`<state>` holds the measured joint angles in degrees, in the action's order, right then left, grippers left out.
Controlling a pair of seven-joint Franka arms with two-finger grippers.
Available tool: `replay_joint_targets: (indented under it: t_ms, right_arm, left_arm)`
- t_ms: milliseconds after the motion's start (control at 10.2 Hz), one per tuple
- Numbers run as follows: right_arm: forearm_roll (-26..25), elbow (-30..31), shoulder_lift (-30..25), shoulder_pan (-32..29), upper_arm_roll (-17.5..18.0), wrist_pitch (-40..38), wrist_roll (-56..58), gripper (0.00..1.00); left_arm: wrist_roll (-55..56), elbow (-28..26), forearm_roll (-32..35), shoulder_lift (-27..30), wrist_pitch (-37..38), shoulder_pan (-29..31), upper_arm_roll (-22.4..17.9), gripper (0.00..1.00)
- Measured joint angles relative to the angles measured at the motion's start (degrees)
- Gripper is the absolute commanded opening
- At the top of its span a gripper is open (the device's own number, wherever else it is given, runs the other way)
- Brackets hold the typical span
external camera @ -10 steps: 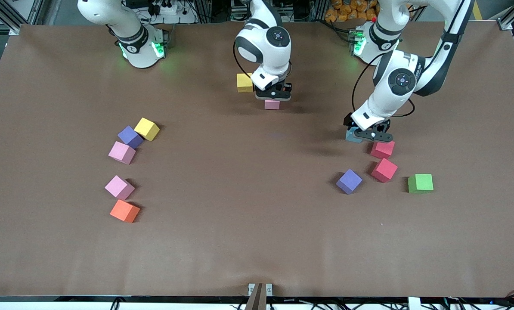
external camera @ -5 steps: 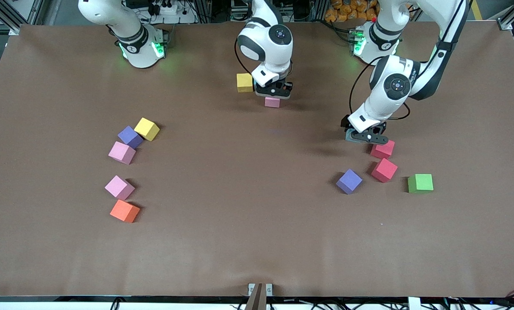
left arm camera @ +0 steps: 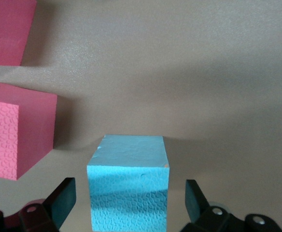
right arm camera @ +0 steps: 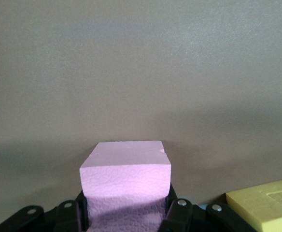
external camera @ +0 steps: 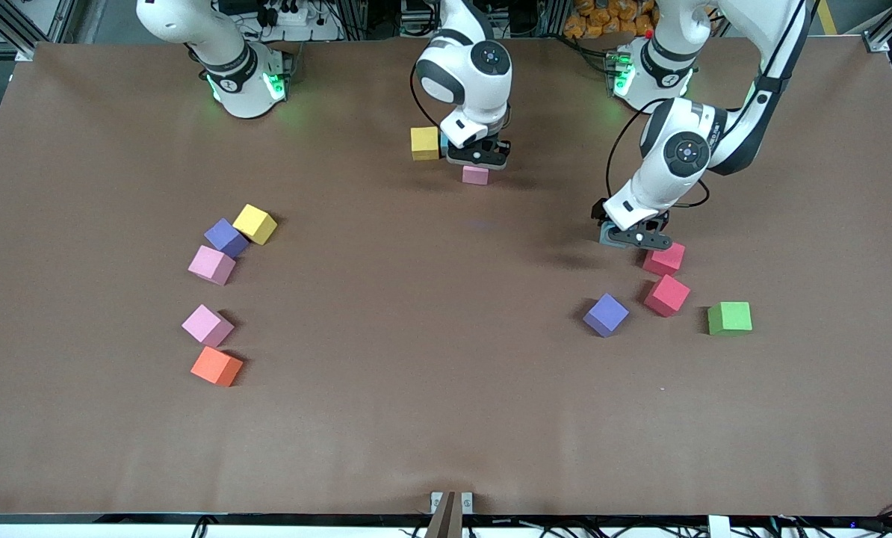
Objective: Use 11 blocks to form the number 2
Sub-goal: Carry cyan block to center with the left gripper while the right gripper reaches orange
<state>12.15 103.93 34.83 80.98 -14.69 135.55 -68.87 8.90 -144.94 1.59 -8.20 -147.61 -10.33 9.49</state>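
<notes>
My right gripper (external camera: pixel 477 158) is shut on a pink cube (external camera: pixel 475 175), held low at the table beside a yellow cube (external camera: pixel 424 143); the right wrist view shows the pink cube (right arm camera: pixel 126 176) between the fingers and the yellow cube (right arm camera: pixel 266 205). My left gripper (external camera: pixel 635 239) is open, its fingers (left arm camera: pixel 63 200) straddling a light blue cube (left arm camera: pixel 129 181) with gaps on both sides. That cube (external camera: pixel 605 237) sits beside two red cubes (external camera: pixel 664 259) (external camera: pixel 667 294).
A purple cube (external camera: pixel 606 314) and a green cube (external camera: pixel 730 317) lie near the red ones. Toward the right arm's end lie a yellow (external camera: pixel 255 223), a purple (external camera: pixel 226 237), two pink (external camera: pixel 211 264) (external camera: pixel 207 325) and an orange cube (external camera: pixel 217 366).
My right gripper has shifted the pink cube slightly toward the robots' bases. My left gripper has settled lower around the light blue cube.
</notes>
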Motion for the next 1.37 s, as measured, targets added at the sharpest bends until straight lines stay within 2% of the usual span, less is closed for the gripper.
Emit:
replay_joint_targets:
  t_ms: [196,294,489,587,1370]
  right_arm:
    - [-0.16,0.00,0.07,0.02,0.01,0.06,0.00,0.20]
    - [-0.16,0.00,0.10,0.05,0.03,0.12,0.00,0.27]
    - [-0.16,0.00,0.11,0.08,0.05,0.19,0.00,0.95]
    - [-0.16,0.00,0.12,0.08,0.05,0.19,-0.02,1.00]
    - [-0.22,-2.62,-0.06,-1.21,-1.21,-0.01,0.81,1.00]
  left_arm:
    - [0.61,-0.01,0.00,-0.32,-0.06,0.00,-0.09,0.72]
    - [1.31,-0.01,0.00,-0.35,-0.13,0.00,-0.12,0.67]
    - [3.72,0.01,0.00,-0.35,-0.47,-0.05,-0.12,0.61]
    - [4.93,0.12,0.00,-0.35,-0.59,-0.23,-0.11,0.61]
    - [18.88,5.31,0.00,-1.31,-0.75,-6.27,0.39,0.59]
